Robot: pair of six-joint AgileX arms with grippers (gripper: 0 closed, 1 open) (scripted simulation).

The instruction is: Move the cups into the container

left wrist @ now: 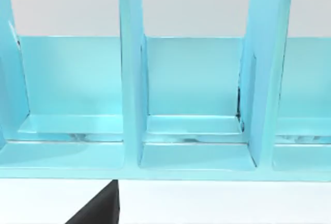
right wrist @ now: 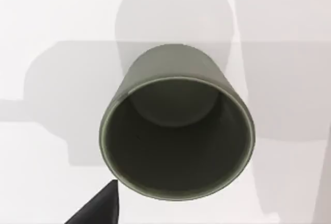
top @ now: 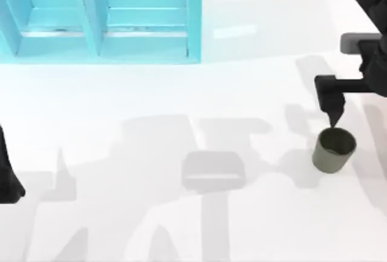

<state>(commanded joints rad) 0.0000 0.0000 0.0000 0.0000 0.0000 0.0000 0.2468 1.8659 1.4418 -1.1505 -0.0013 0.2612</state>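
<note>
Reaching for the olive-grey cup (top: 334, 149), upright on the table (top: 181, 104) at the frame's right, right hand (top: 334, 117) just above its rim, fingers' state unclear, perhaps apart; next, lowering over the rim and closing.

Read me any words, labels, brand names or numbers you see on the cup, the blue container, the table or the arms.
None: nothing in these views carries readable text.
The olive-grey cup is plain inside and out.
The blue container has bare dividers and walls.
The white table is unmarked.
The right claw above the cup bears no label.
</note>
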